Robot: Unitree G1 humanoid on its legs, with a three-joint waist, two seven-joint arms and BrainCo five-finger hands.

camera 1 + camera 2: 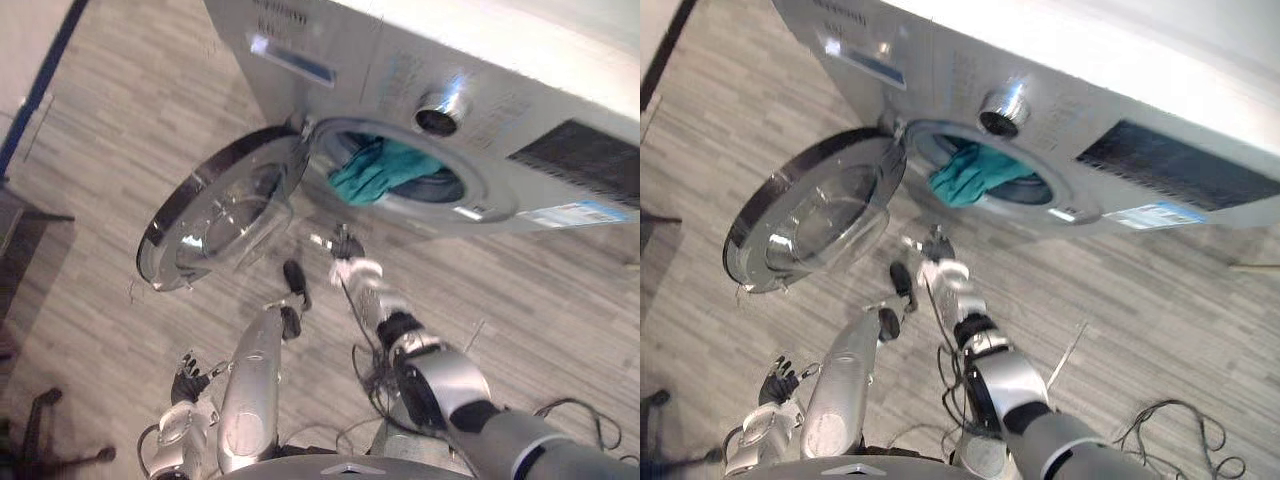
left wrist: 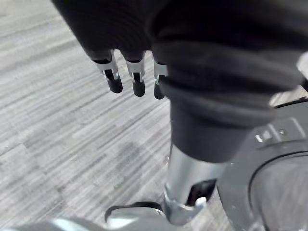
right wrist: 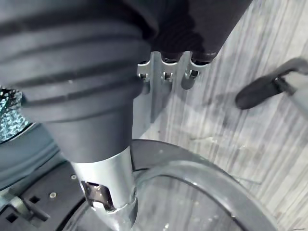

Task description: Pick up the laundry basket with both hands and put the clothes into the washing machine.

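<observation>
Left eye view: locate teal clothes (image 1: 375, 170) bunched in the mouth of the washing machine (image 1: 380, 60), beside its open door (image 1: 215, 215). Note the right hand (image 1: 357, 272) held out near that mouth.
Right eye view: find the left hand (image 1: 778, 380) hanging low.
Left wrist view: read fingers (image 2: 138, 84) loose, slightly apart, holding nothing.
Right wrist view: read fingers (image 3: 168, 72) straight, side by side, empty, over the floor.
</observation>
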